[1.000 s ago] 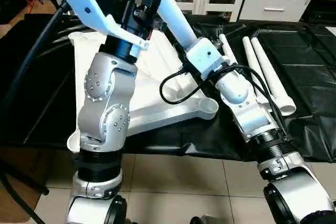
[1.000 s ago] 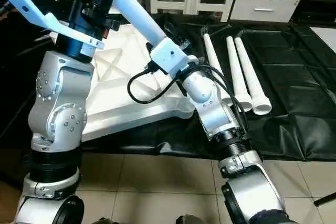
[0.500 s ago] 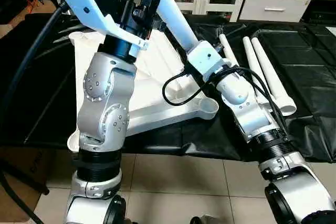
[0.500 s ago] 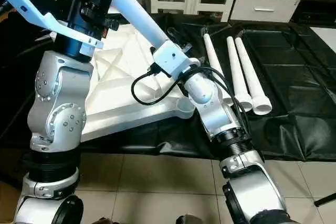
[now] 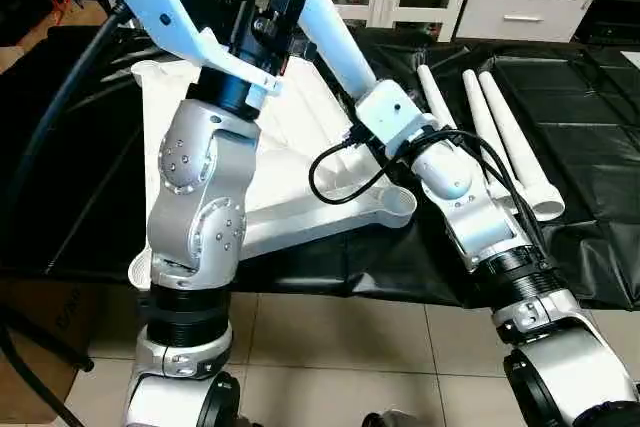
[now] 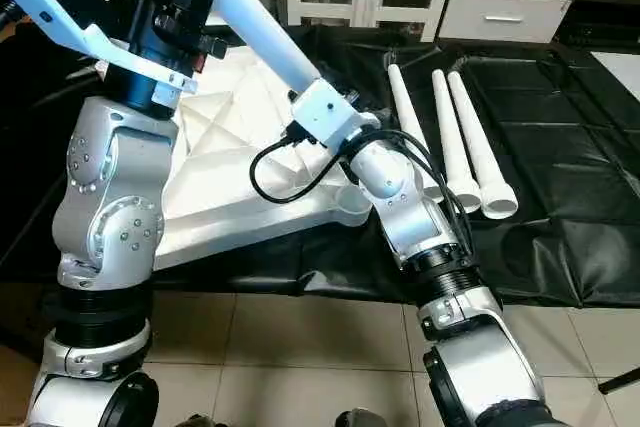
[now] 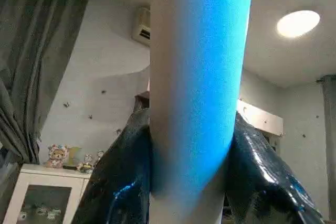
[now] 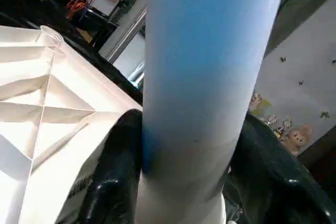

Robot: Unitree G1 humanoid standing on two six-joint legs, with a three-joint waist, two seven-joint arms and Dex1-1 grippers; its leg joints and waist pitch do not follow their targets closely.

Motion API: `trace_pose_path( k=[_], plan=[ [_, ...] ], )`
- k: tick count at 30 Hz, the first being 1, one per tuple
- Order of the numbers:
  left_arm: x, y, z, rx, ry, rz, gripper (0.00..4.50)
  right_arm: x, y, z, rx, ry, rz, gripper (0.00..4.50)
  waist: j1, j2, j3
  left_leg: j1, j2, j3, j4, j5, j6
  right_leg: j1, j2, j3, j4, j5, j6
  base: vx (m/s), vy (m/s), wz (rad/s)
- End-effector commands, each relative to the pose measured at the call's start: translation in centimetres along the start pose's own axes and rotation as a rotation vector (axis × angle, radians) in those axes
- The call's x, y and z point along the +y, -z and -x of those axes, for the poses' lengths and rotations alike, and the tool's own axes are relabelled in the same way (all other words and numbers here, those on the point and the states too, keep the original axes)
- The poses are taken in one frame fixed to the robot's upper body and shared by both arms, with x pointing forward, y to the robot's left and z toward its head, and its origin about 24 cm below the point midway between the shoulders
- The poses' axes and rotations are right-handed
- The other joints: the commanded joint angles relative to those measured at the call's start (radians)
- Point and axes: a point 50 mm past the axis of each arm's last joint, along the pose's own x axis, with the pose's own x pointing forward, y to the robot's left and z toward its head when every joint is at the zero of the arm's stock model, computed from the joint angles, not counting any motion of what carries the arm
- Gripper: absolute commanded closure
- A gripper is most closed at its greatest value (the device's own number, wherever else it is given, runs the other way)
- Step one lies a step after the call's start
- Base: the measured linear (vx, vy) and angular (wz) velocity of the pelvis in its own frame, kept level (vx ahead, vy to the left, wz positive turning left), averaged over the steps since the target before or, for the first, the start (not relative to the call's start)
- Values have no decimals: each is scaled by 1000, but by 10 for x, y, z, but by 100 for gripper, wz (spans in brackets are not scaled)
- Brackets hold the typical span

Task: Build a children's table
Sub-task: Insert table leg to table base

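1. Head views: both arms carry one white leg [image 5: 330, 32] slanting up over the tabletop [image 6: 215, 182]; the near corner socket [image 5: 398, 205] lies below the right arm, the nearer one. Three spare legs [image 6: 455, 137] lie beyond it.
2. Left wrist view: left gripper [image 7: 191, 182] pinches the leg; its ends are cut off.
3. Right wrist view: right gripper [image 8: 184, 177] straddles the leg, contact uncertain; ribbed tabletop just beside.

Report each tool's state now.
Left tool: closed on the table leg.
Right tool: closed on the same leg.
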Motion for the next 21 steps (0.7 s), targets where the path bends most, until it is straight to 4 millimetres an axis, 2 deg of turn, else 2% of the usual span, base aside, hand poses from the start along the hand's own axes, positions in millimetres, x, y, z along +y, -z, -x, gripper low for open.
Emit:
trace_pose_path(
  k=[1, 4, 5, 7, 10, 11, 12, 13, 15, 16, 18, 20, 21],
  plan=[
    [-7, -4, -2, -15, 38, 10, 293, -1, -1, -3, 5, -11, -6, 248, -3, 3, -98, 1, 3, 8, -65, -135, 74, 77, -26, 40, -56, -166, -185, 0, 0, 0],
    [-8, -2, -1, -9, 43, 13, 293, -2, 0, -3, 8, -12, -9, 257, -3, 3, -97, 1, 3, 8, -65, -137, 73, 77, -26, 40, -57, -175, -182, 0, 0, 0],
    [-8, -2, -1, -4, 41, 0, 258, -3, 1, -3, 9, -12, -10, 257, -4, 2, -97, 1, 3, 8, -65, -137, 73, 77, -26, 40, -57, -175, -182, 0, 0, 0],
    [-10, 1, -1, 14, 65, 26, 223, -4, 1, -3, 13, -10, -13, 259, -4, 4, -97, 1, 3, 8, -65, -138, 72, 77, -27, 40, -56, -177, -183, 0, 0, 0],
    [-12, 5, 0, 41, 89, 62, 220, -6, 4, -2, 23, 1, -46, 259, -3, 6, -98, 1, 3, 7, -65, -143, 70, 76, -26, 39, -56, -172, -189, 0, 0, 0],
    [-11, 5, 0, 45, 78, 53, 211, -8, 6, -1, 32, 6, -70, 259, -4, 5, -98, 1, 3, 8, -65, -141, 71, 76, -25, 39, -55, -165, -190, 0, 0, 0],
    [-10, 5, 0, 49, 65, 60, 189, -9, 9, 0, 42, 13, -95, 260, -3, 8, -98, 1, 3, 7, -65, -141, 74, 77, -25, 39, -55, -156, -193, 0, 0, 0],
    [-9, 6, 1, 51, 61, 62, 189, -10, 10, 0, 46, 16, -104, 260, -4, 7, -98, 1, 3, 8, -65, -142, 76, 77, -25, 39, -55, -153, -195, 0, 0, 0],
    [-1, 8, 3, 71, -2, 60, 178, -19, 21, 4, 89, 61, -186, 261, -4, 9, -98, 4, 4, 8, -65, -151, 78, 77, -25, 39, -56, -155, -199, 0, 0, 0],
    [3, 9, 4, 78, -25, 59, 157, -21, 25, 6, 103, 78, -211, 261, -3, 14, -98, 2, 3, 6, -65, -148, 76, 78, -25, 38, -55, -152, -202, 0, 0, 0],
    [20, 15, 11, 141, -170, 46, 145, -40, 46, 18, 178, 172, -321, 261, -6, 12, -99, 2, 3, 7, -64, -152, 75, 80, -23, 37, -56, -150, -200, 0, 0, 0],
    [36, 20, 22, 197, -284, 47, 135, -57, 64, 32, 232, 260, -438, 261, -5, 24, -101, 3, -1, 8, -61, -150, 82, 80, -20, 35, -56, -144, -201, 0, 0, 0],
    [40, 21, 26, 211, -317, 51, 126, -61, 68, 36, 243, 277, -466, 261, -7, 18, -102, 3, -3, 10, -60, -152, 87, 82, -17, 35, -57, -142, -199, 0, 0, 0]
  ],
)
